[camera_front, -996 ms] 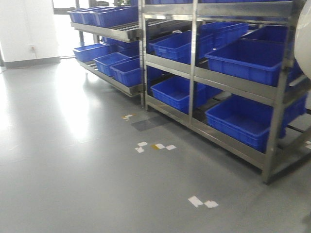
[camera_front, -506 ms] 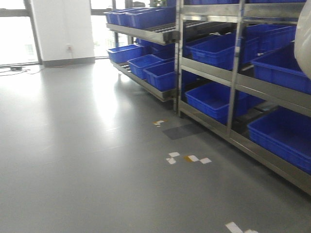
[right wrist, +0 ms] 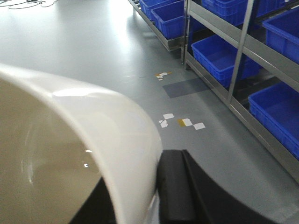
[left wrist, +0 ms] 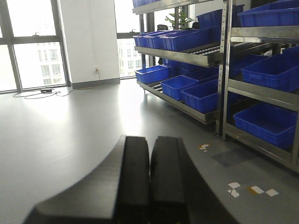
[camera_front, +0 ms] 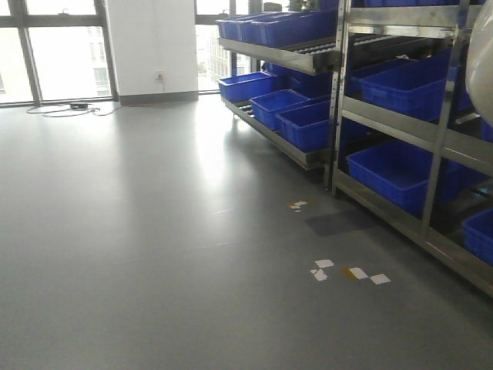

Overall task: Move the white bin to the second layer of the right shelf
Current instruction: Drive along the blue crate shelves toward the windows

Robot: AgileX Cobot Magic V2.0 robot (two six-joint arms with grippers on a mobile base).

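The white bin (right wrist: 70,140) fills the lower left of the right wrist view, glossy and cream-white, and its edge shows at the right border of the front view (camera_front: 484,62). My right gripper (right wrist: 140,196) is shut on the bin's wall, with one black finger (right wrist: 175,186) outside and the other inside. My left gripper (left wrist: 150,154) is shut with nothing between its pads, hanging over the grey floor. Steel racks stand to the right, one with a roller level (left wrist: 205,49). Which level is the right shelf second layer I cannot tell.
Blue crates (camera_front: 400,166) fill the steel racks (camera_front: 439,131) along the right. Tape scraps (camera_front: 347,274) lie on the grey floor. Windows (camera_front: 62,54), a white wall pillar (camera_front: 150,46) and a floor cable (camera_front: 65,109) are at the back left.
The front view has swung left: the racks slid toward the right edge, and the windows and pillar came into view. The white bin stays at the right border.
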